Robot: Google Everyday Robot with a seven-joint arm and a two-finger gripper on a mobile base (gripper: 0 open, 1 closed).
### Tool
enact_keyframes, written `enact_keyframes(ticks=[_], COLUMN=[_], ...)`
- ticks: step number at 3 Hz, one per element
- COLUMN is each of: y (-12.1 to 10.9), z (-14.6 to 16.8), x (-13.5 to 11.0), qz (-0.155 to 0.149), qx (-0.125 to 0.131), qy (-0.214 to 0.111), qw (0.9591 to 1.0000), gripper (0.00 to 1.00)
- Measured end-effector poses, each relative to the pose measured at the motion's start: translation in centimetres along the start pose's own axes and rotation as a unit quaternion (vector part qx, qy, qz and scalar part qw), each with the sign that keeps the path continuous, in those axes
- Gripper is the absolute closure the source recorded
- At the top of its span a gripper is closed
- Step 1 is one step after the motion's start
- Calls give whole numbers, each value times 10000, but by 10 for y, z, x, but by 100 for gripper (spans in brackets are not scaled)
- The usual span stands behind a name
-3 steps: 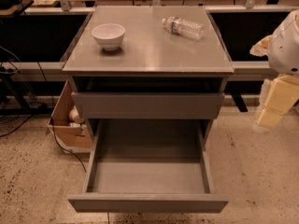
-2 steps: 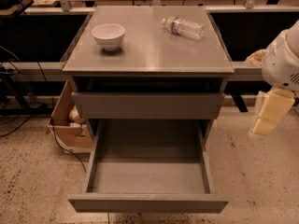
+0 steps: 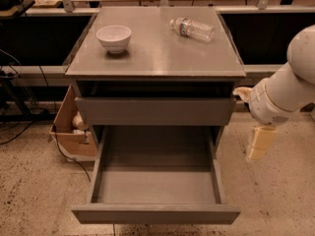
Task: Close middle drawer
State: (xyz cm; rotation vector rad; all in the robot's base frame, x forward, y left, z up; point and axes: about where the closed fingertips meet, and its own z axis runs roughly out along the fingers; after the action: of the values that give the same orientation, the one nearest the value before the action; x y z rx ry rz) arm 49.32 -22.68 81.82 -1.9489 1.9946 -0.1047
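Observation:
The middle drawer (image 3: pixel 156 213) of the grey cabinet (image 3: pixel 156 65) is pulled far out toward me, and its deep box is empty. The taller top drawer front (image 3: pixel 155 110) sits above it, slightly out from the cabinet face. The lowest drawer is hidden beneath the open one. My gripper (image 3: pixel 259 144) hangs pointing down from the white arm (image 3: pixel 285 90), to the right of the cabinet. It is level with the open drawer's back right corner and touches nothing.
A white bowl (image 3: pixel 113 37) and a lying plastic water bottle (image 3: pixel 192 29) are on the cabinet top. A cardboard box (image 3: pixel 73 129) and cables stand on the floor at the left. Speckled floor lies to the right and in front.
The arm has swung left and down, bringing my gripper closer to the cabinet's right side. The drawers, bowl and bottle have not moved.

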Motion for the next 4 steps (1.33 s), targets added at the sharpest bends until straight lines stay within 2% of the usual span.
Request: enact_keyframes(ticks=[1,2,3,4], y=[-3,4,26,26], z=[42,80,120,120], x=[15,47,83,83], qz=[-261,-279,-179,-179], qx=[-83,-304,-674,-675], qy=[-34,-74,-99,-99], qw=[9996,9991,9975,9975], gripper=[0,0,0,0])
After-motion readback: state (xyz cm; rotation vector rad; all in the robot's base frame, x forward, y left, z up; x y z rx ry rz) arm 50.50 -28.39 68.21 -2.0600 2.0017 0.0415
